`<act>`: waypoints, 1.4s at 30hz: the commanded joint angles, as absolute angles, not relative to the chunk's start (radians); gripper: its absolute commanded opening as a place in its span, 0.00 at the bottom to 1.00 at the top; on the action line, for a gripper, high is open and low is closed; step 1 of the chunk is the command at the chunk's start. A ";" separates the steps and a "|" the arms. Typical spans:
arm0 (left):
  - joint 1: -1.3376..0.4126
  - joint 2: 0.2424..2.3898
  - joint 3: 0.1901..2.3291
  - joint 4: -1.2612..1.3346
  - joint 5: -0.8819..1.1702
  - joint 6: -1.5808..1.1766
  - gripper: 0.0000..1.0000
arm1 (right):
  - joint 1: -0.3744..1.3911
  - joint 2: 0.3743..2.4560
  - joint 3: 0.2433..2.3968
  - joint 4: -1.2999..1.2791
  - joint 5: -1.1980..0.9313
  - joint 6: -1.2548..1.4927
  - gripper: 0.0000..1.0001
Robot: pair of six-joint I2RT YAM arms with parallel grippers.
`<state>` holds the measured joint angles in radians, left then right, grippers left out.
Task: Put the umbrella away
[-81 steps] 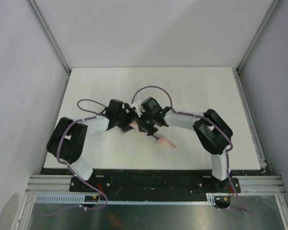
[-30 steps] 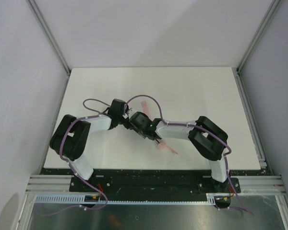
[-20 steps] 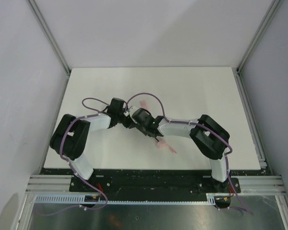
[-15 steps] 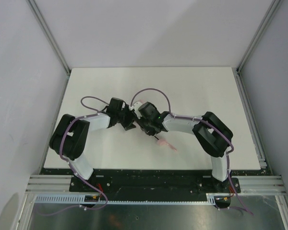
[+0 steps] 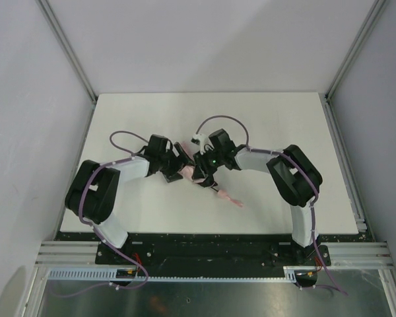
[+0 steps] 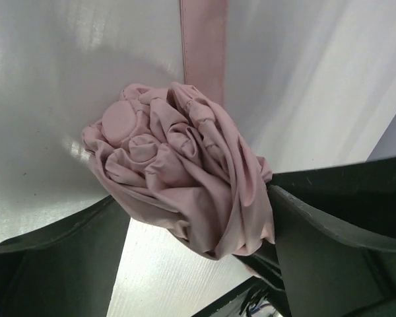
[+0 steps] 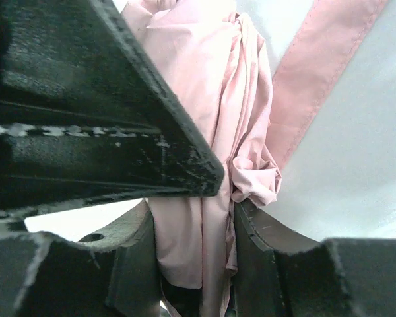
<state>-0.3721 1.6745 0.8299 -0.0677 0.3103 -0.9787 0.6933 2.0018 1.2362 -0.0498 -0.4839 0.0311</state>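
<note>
Fingers [image 6: 46, 277] of my left gripper [image 6: 195, 201] stand wide apart in the left wrist view, one at the lower left of the frame and one at the lower right, with the bunched end of the umbrella [image 6: 178, 172] sitting between them. The one at the lower right brushes the fabric, but I judge nothing is squeezed, so this gripper is open and holds nothing. My right gripper [image 7: 195, 264] is otherwise: at the bottom of its own view the pale pink folds are pinched tight between its fingers [image 7: 270, 257], so it is closed on the fabric. Seen from above, both grippers meet at the middle of the table [image 5: 277, 125], the bundle mostly hidden beneath them, while the thin dark shaft [image 5: 214, 190] runs down and right to the small pink handle [image 5: 233, 200], which lies on the surface apart from either gripper. The closure strap [image 6: 203, 39] lies flat and loose, running off the top of the left wrist frame, not wound round anything. I judge the job about midway: the fabric is collapsed and gathered, but the folds are untidy, the strap is yet to be wrapped and fastened, and the shaft looks not fully pushed in.
</note>
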 commanded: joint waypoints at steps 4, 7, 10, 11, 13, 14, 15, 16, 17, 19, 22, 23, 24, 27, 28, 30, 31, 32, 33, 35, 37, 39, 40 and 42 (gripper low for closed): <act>-0.415 1.725 0.793 -0.195 0.272 -0.919 0.78 | 0.592 2.133 1.173 -0.146 -0.766 0.134 0.00; -0.424 1.743 0.804 -0.195 0.261 -0.921 0.67 | 0.570 2.157 1.176 -0.126 -0.842 0.152 0.00; -0.427 1.758 0.811 -0.194 0.256 -0.922 0.55 | 0.548 2.173 1.178 -0.115 -0.890 0.169 0.00; -0.429 1.760 0.813 -0.194 0.255 -0.922 0.50 | 0.542 2.177 1.182 -0.114 -0.900 0.174 0.00; -0.434 1.762 0.815 -0.194 0.254 -0.923 0.40 | 0.537 2.183 1.192 -0.126 -0.892 0.177 0.00; -0.437 1.761 0.816 -0.194 0.255 -0.925 0.35 | 0.537 2.183 1.196 -0.130 -0.882 0.180 0.00; -0.440 1.759 0.816 -0.193 0.255 -0.926 0.29 | 0.536 2.180 1.198 -0.131 -0.869 0.186 0.00; -0.441 1.757 0.815 -0.193 0.256 -0.928 0.24 | 0.536 2.174 1.200 -0.131 -0.848 0.193 0.00; -0.442 1.754 0.813 -0.193 0.256 -0.932 0.18 | 0.539 2.166 1.200 -0.130 -0.825 0.198 0.01; -0.443 1.746 0.808 -0.193 0.255 -0.940 0.08 | 0.551 2.134 1.202 -0.135 -0.766 0.205 0.07; -0.444 1.742 0.805 -0.194 0.264 -0.952 0.01 | 0.576 2.074 1.201 -0.150 -0.658 0.206 0.24; -0.443 1.742 0.804 -0.194 0.269 -0.957 0.01 | 0.590 2.051 1.201 -0.155 -0.620 0.201 0.30; -0.443 1.741 0.805 -0.194 0.273 -0.963 0.00 | 0.605 2.029 1.201 -0.164 -0.573 0.194 0.36; -0.442 1.745 0.804 -0.196 0.290 -0.988 0.00 | 0.672 1.961 1.201 -0.187 -0.392 0.160 0.56; -0.442 1.747 0.804 -0.197 0.295 -0.997 0.00 | 0.699 1.941 1.202 -0.196 -0.326 0.146 0.61; -0.441 1.749 0.802 -0.201 0.302 -1.014 0.00 | 0.756 1.915 1.201 -0.208 -0.190 0.122 0.68; -0.441 1.750 0.800 -0.205 0.303 -1.021 0.00 | 0.785 1.906 1.200 -0.213 -0.122 0.116 0.71; -0.441 1.750 0.800 -0.208 0.303 -1.027 0.00 | 0.814 1.901 1.200 -0.216 -0.061 0.108 0.73; -0.440 1.750 0.799 -0.210 0.305 -1.031 0.00 | 0.846 1.902 1.200 -0.218 0.013 0.101 0.75; -0.439 1.750 0.800 -0.216 0.307 -1.035 0.00 | 0.901 1.918 1.200 -0.217 0.162 0.092 0.78; -0.439 1.748 0.800 -0.218 0.306 -1.035 0.00 | 0.942 1.943 1.200 -0.213 0.283 0.099 0.78; -0.440 1.747 0.798 -0.222 0.302 -1.033 0.00 | 0.965 1.973 1.200 -0.214 0.371 0.112 0.75; -0.440 1.746 0.795 -0.222 0.302 -1.034 0.00 | 0.971 1.988 1.200 -0.217 0.401 0.118 0.73; -0.440 1.747 0.788 -0.222 0.303 -1.032 0.00 | 0.975 2.019 1.200 -0.230 0.422 0.123 0.67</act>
